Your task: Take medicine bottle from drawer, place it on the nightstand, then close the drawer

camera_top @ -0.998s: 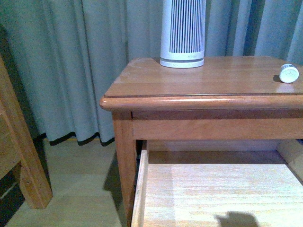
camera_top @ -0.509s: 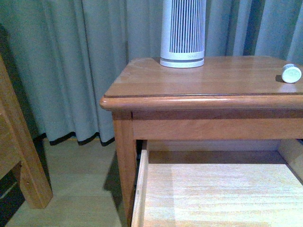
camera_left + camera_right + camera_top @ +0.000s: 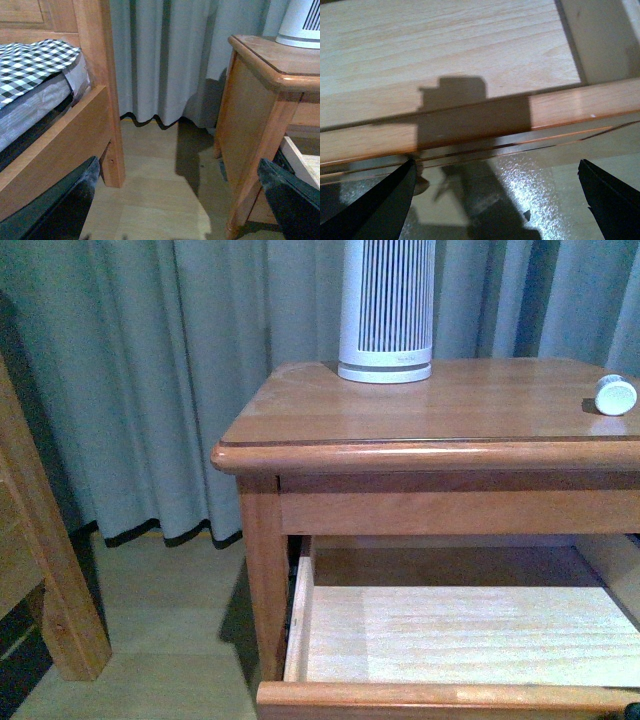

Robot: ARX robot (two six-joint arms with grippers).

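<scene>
On the glossy top of the nightstand (image 3: 430, 410), near its right edge in the front view, the medicine bottle (image 3: 614, 395) lies on its side with its round white end facing the camera. At the back of the same top stands a white ribbed device (image 3: 387, 310) with dark vertical slats, well apart from the bottle. Pale curtains (image 3: 170, 370) hang behind.

Below the top, the drawer (image 3: 450, 640) is pulled partly out; its pale wood floor is bare and its reddish-brown front rail crosses the lower edge of the front view.

The right gripper (image 3: 495, 200) shows in the right wrist view as 2 dark fingers (image 3: 375, 210), spread wide to either side of the picture. It holds nothing and hangs over the drawer's front rail, with its shadow falling across the rail and the pale floor inside. Whether a finger touches the wood cannot be told.

The left gripper (image 3: 175, 205) is likewise spread wide in the left wrist view, its 2 dark fingers (image 3: 60, 205) empty, over the light floor (image 3: 155, 200) between the nightstand and a wooden bed frame post (image 3: 102, 85). A checked cloth (image 3: 30, 62) lies on the bed beside that post.
</scene>
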